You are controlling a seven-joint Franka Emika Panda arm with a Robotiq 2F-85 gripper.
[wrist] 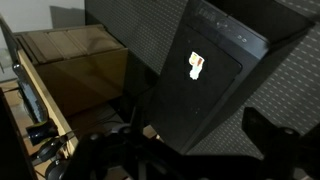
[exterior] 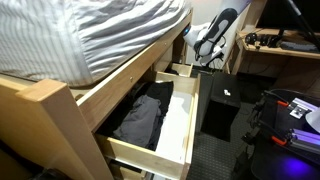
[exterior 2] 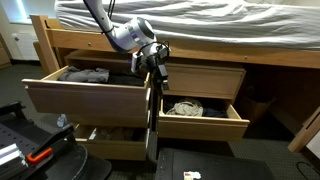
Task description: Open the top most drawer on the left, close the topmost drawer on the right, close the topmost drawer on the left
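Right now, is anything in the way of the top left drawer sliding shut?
Nothing visible blocks it. The clothes lie inside the top left drawer, and the claw hangs beside the drawer, at its inner corner.

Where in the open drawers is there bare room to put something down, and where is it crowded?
In the upper open drawer, a pale bare strip runs beside the dark clothes. In the lower open drawer, bare wood lies beside the clothes heap. It is crowded between the drawers, where the gripper hangs.
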